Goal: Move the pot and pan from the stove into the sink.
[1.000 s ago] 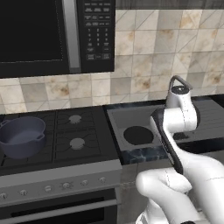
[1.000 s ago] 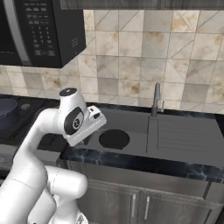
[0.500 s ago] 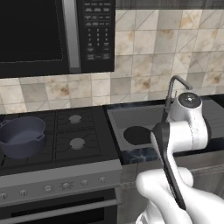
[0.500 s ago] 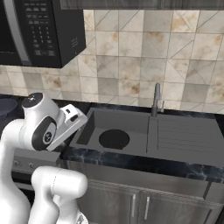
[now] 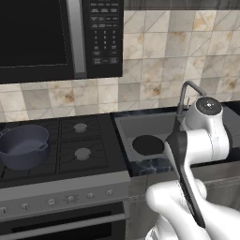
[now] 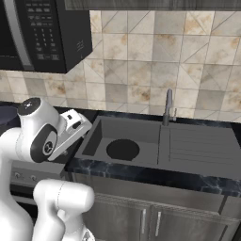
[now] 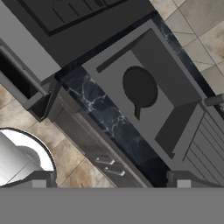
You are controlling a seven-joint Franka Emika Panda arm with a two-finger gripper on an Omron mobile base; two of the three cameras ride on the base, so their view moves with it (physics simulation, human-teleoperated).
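Hand view: pan (image 7: 141,87) lies flat in sink (image 7: 175,127) basin, handle toward front rim. Gripper (image 7: 109,181) empty, fingers spread wide, arm has swung back off basin. Pot (image 5: 23,146) on stove (image 5: 70,154) left burner, likely next.

Arm folded low – gripper (image 7: 111,178) jaws wide apart, prob. empty, aimed downward.

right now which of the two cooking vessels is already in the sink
The flat black pan, lying in the grey sink. The deep blue-grey pot sits on the stove.
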